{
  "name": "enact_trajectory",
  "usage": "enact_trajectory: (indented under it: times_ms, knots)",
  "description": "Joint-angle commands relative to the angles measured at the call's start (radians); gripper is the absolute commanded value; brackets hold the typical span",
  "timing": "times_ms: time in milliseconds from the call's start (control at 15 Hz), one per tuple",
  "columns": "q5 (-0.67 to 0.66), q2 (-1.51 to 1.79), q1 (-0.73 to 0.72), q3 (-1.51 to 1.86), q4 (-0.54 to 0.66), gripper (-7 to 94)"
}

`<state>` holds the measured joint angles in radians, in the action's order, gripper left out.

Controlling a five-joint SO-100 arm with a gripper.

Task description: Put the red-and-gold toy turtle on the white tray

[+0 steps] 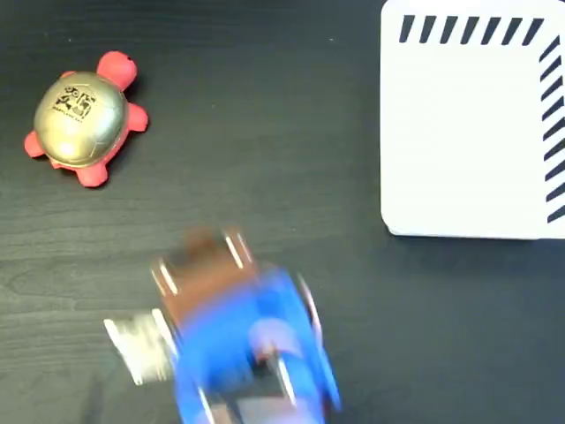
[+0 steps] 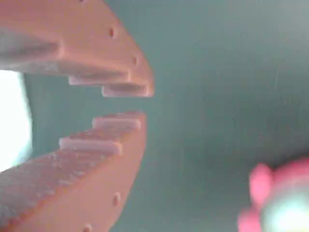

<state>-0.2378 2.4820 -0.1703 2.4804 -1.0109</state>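
On dark table: turtle (image 1: 85, 126) far from tray (image 1: 468, 141).

**Where we find everything**

In the fixed view we see the toy turtle (image 1: 84, 119) on the table (image 1: 265, 132) at upper left, the tray (image 1: 468, 132) well apart at upper right, and the arm (image 1: 238, 344) low between them. The wrist view puts the turtle (image 2: 280, 203) at lower right.
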Motion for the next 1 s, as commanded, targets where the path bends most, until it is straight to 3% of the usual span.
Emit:
enact_trajectory:
  times_ms: [0,333,667,733,933]
  knots:
    - [-0.124,-0.413,-0.023,-0.472,-0.067,0]
    - [-0.305,-0.95,-0.072,-1.127,-0.376,0]
    - [-0.402,-1.233,-0.127,-1.476,-0.456,0]
    - [-0.405,-1.272,-0.137,-1.529,-0.465,4]
    - [-0.405,-1.35,-0.147,-1.635,-0.541,40]
